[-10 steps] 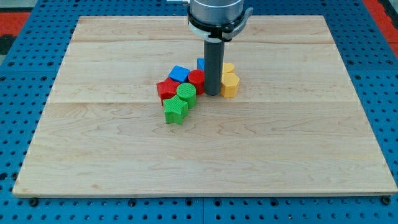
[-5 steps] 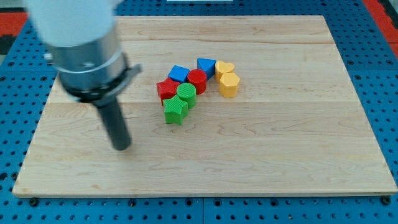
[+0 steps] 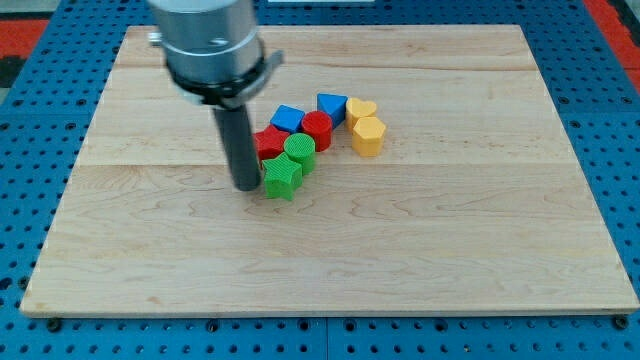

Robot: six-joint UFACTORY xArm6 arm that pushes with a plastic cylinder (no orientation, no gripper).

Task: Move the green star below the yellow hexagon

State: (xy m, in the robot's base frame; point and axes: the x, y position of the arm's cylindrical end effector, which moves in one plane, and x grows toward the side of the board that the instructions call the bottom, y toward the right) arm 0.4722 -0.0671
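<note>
The green star [image 3: 283,178] lies at the lower left of a cluster of blocks near the board's middle. The yellow hexagon [image 3: 369,136] is at the cluster's right end, with a yellow heart [image 3: 360,109] just above it. My tip [image 3: 246,186] rests on the board right against the green star's left side. A green cylinder [image 3: 299,150] touches the star's upper right.
A red star [image 3: 268,142], a red cylinder [image 3: 317,128], a blue cube [image 3: 288,118] and a blue triangle [image 3: 332,104] fill the rest of the cluster. The wooden board [image 3: 450,250] sits on a blue perforated table.
My tip was between the red cylinder and yellow hexagon, swung far down-left, then came back right to the green star's left side. The blocks have not visibly moved.
</note>
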